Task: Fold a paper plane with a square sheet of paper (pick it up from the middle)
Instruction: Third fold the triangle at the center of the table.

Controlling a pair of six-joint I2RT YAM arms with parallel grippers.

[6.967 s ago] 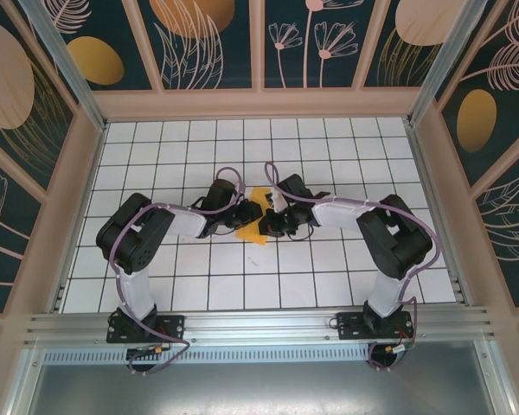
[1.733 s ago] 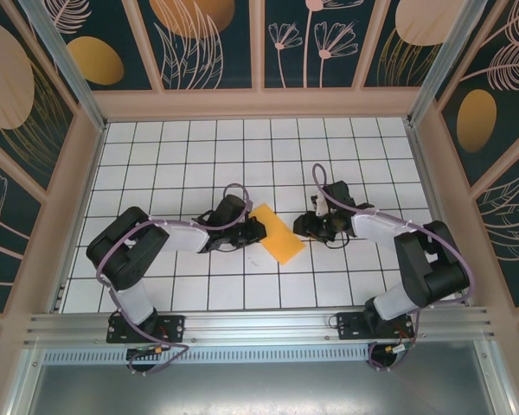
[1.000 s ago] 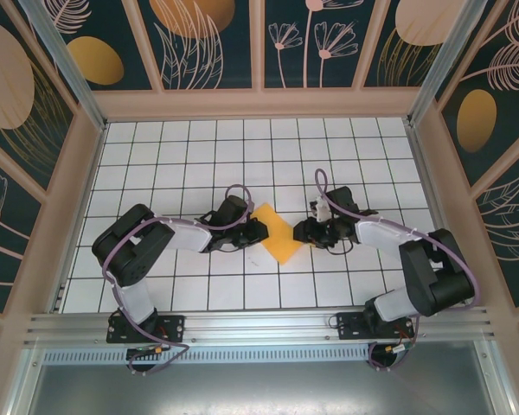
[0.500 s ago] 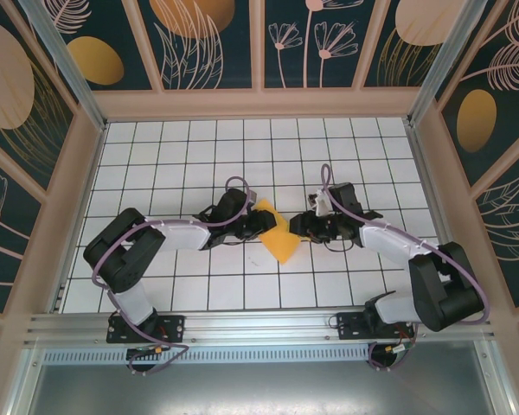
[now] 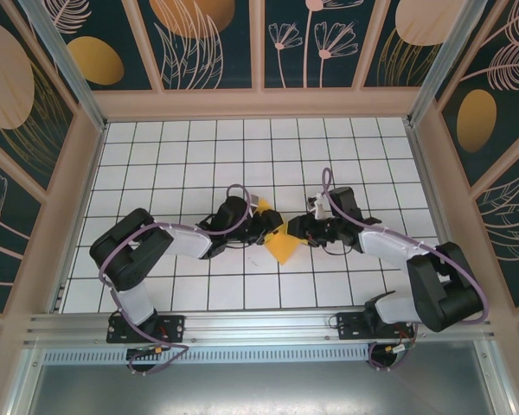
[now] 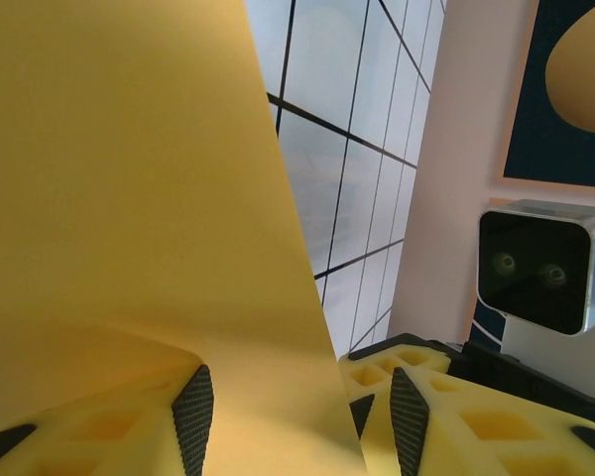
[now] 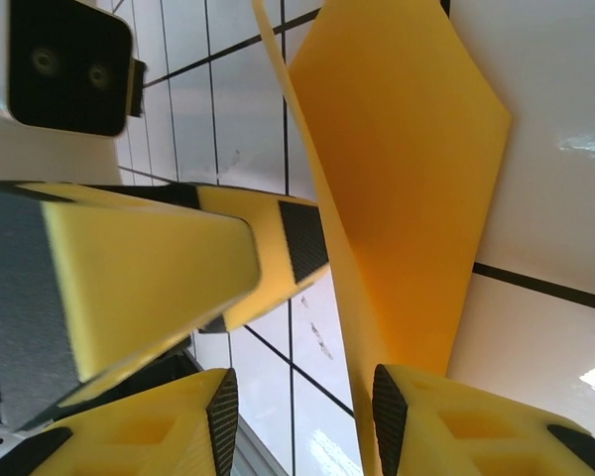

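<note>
The orange-yellow sheet of paper (image 5: 283,245) is folded over and stands partly raised off the white grid table between my two grippers. My left gripper (image 5: 265,226) meets it from the left and my right gripper (image 5: 297,231) from the right. In the left wrist view the paper (image 6: 129,198) runs between the apart jaws of the left gripper (image 6: 300,421), lying against the left finger (image 6: 193,416). In the right wrist view the paper (image 7: 397,169) leans on the right finger (image 7: 389,407) of the right gripper (image 7: 305,412), with bare floor showing in the gap.
One left-gripper finger (image 7: 169,263) reaches across the right wrist view, close to the paper. The right wrist camera (image 6: 535,268) faces the left one at short range. Beige frame walls (image 5: 80,199) with painted panels ring the table (image 5: 242,164).
The left jaws have spread apart on the paper. Both grippers have closed in on each other around it, and the paper looks narrower and more upright from above.
</note>
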